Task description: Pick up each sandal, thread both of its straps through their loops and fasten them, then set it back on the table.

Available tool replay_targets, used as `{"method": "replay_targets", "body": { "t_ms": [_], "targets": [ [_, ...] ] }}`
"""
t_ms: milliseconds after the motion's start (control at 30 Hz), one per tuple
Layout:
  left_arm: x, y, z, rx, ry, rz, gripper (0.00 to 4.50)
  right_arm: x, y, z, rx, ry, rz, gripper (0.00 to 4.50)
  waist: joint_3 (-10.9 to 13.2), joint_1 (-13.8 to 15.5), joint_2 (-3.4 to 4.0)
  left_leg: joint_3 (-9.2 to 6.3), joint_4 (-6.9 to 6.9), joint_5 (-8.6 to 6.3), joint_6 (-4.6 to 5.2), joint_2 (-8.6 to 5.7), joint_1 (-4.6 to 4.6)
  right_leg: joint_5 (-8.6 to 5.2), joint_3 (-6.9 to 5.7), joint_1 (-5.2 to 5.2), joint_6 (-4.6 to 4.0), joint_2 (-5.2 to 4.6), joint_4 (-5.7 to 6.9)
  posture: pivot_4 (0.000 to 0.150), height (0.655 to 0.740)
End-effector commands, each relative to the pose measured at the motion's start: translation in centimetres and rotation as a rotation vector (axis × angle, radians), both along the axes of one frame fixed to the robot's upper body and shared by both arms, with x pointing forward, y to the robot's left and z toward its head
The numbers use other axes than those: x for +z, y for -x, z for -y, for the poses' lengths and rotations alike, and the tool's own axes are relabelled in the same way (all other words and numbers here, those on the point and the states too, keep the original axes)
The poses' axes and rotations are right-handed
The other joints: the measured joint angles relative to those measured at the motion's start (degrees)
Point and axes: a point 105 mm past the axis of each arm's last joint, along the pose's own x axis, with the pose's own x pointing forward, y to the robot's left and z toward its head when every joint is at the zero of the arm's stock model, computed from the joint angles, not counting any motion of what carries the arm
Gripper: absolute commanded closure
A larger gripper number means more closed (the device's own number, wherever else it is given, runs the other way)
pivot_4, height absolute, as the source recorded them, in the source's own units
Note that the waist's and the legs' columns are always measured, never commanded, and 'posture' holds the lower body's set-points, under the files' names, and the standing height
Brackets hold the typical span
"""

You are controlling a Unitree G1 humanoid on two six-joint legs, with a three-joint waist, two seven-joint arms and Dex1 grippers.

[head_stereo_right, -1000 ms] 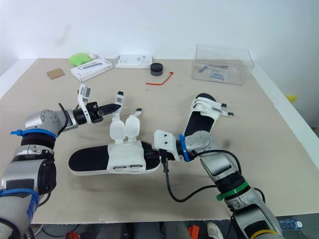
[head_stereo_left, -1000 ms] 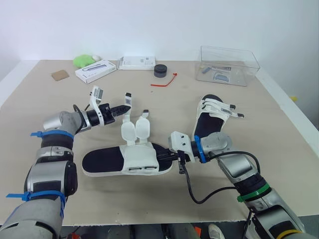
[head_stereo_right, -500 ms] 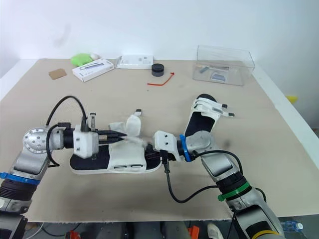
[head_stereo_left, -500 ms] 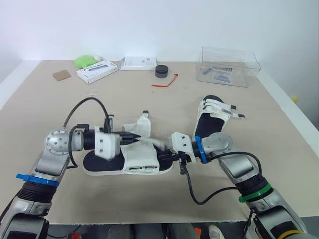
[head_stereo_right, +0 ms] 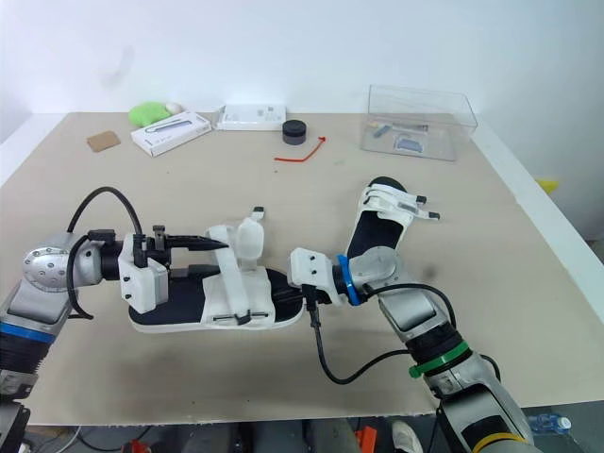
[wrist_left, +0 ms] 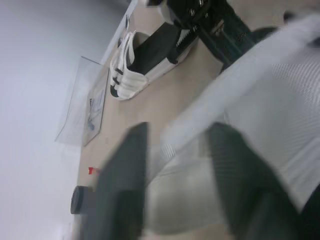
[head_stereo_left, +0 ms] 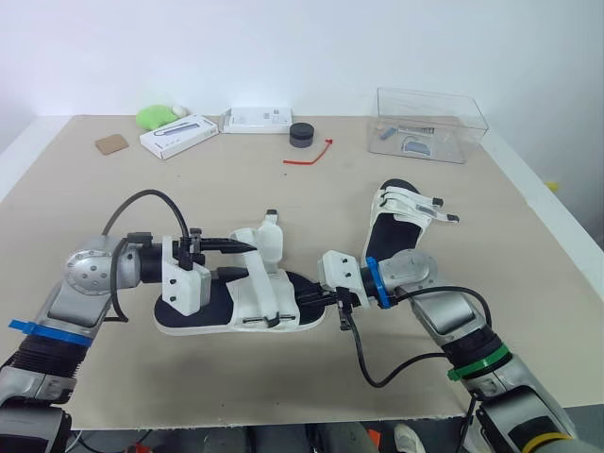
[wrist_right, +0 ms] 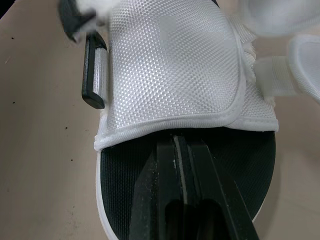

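A black-soled sandal (head_stereo_left: 203,316) with white mesh straps lies in front of me. Its wide strap (head_stereo_left: 257,274) is folded across the footbed, and a second strap (head_stereo_left: 271,241) still stands upright behind it. My left gripper (head_stereo_left: 234,257) points along the sandal; its fingers (wrist_left: 125,180) stand apart, open, with the wide strap (wrist_left: 260,100) between and beyond them. My right gripper (head_stereo_left: 321,300) is shut, its tips (wrist_right: 178,145) resting on the black footbed (wrist_right: 125,200) just under the strap's edge. The other sandal (head_stereo_left: 404,222) lies to the right with its straps across it.
At the back right stands a clear plastic box (head_stereo_left: 432,123). Along the back lie a black round puck (head_stereo_left: 302,133), a red tie (head_stereo_left: 310,154), two white boxes (head_stereo_left: 179,135) (head_stereo_left: 257,119), a green object (head_stereo_left: 156,116) and a brown card (head_stereo_left: 111,143).
My left arm swung in from the upper left and laid the wide strap down across the sandal. Its fingers, shut before, now stand apart. The right gripper has stayed put.
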Motion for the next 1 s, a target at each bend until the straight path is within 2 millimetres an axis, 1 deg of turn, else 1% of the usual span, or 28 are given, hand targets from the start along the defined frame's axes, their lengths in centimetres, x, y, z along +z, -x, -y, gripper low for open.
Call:
{"method": "replay_targets", "body": {
  "t_ms": [33,100,233,267,333,433,533,633,733,800,900,1000],
  "targets": [
    [1.3,1.1,-0.4,-0.033,0.002,0.108,0.86,-0.7,0.1,-0.1,0.014,0.029,-0.016,4.50,0.00,-0.02,0.00,0.02,0.00,0.00,0.00,0.00,0.02,-0.01,0.01,0.01,-0.01,0.02,0.00,0.150,0.7400],
    [1.3,1.3,-0.8,-0.023,0.005,0.131,0.03,-0.7,0.1,-0.2,0.017,0.029,-0.016,4.50,0.00,-0.05,0.00,0.08,0.00,0.00,-0.01,0.02,0.07,0.00,0.05,0.02,-0.01,0.02,0.00,0.150,0.7400],
    [1.8,1.4,-1.9,0.023,0.040,0.155,0.03,-0.8,0.0,-0.2,0.021,0.031,-0.015,4.50,0.00,-0.01,0.00,0.09,0.00,0.01,-0.01,0.06,0.08,0.00,0.05,0.01,-0.03,-0.01,0.01,0.150,0.7400],
    [1.9,1.4,-2.3,0.055,0.063,0.131,0.03,-0.8,0.0,-0.1,0.023,0.033,-0.015,4.50,0.00,-0.03,0.00,0.10,0.00,0.01,-0.01,0.07,0.08,0.00,0.04,0.01,-0.03,-0.01,0.01,0.150,0.7400],
    [0.8,2.1,-3.7,0.128,0.072,0.031,0.03,-0.9,0.0,0.0,0.028,0.037,-0.017,4.50,0.00,-0.37,0.01,0.11,0.00,0.01,-0.01,0.08,0.09,0.00,0.05,0.01,-0.04,-0.02,0.01,0.150,0.7400],
    [-0.4,3.2,-4.8,0.221,0.127,-0.142,0.03,-0.9,0.0,0.1,0.033,0.041,-0.017,4.50,0.00,-0.52,0.05,0.19,-0.13,-0.01,-0.01,0.13,0.13,-0.04,0.10,-0.04,-0.06,-0.10,0.00,0.150,0.7400],
    [-1.3,3.9,-5.6,0.339,0.231,-0.416,0.03,-1.0,0.0,0.2,0.037,0.044,-0.017,4.50,-0.03,-0.25,-0.05,0.06,-0.13,-0.01,-0.02,0.13,0.10,-0.07,-0.06,-0.02,-0.07,-0.14,0.02,0.150,0.7400],
    [-1.7,4.4,-5.5,0.433,0.336,-0.721,0.03,-1.0,0.0,0.2,0.043,0.047,-0.016,4.50,-0.02,-0.03,-0.05,0.05,-0.12,0.01,-0.04,0.12,0.14,-0.11,-0.08,0.01,-0.07,-0.14,0.01,0.150,0.7400],
    [-1.3,4.9,-4.4,0.461,0.453,-1.019,0.03,-1.0,0.0,0.1,0.046,0.048,-0.014,4.50,0.00,0.03,0.00,0.02,-0.12,0.05,-0.11,0.11,0.18,-0.26,-0.08,0.04,0.13,-0.10,0.03,0.150,0.7400],
    [-0.8,5.5,-3.1,0.436,0.497,-1.209,0.03,-1.0,0.0,0.1,0.048,0.049,-0.013,4.50,0.01,0.02,-0.01,0.00,-0.12,0.05,-0.12,0.13,0.18,-0.26,-0.08,0.03,0.12,-0.08,0.03,0.150,0.7400],
    [-0.5,5.8,-1.9,0.427,0.532,-1.382,0.03,-1.0,-0.1,0.0,0.050,0.049,-0.010,4.50,0.01,0.01,0.00,-0.04,-0.13,0.05,-0.12,0.09,0.17,-0.22,-0.06,0.03,0.01,-0.09,0.04,0.150,0.7400],
    [-0.2,5.4,-1.0,0.432,0.569,-1.524,0.03,-1.0,-0.1,-0.1,0.050,0.049,-0.006,4.50,0.01,0.03,0.00,-0.05,-0.13,0.05,-0.12,0.07,0.18,-0.19,-0.05,0.04,-0.06,-0.07,0.04,0.150,0.7400]
  ]
}}
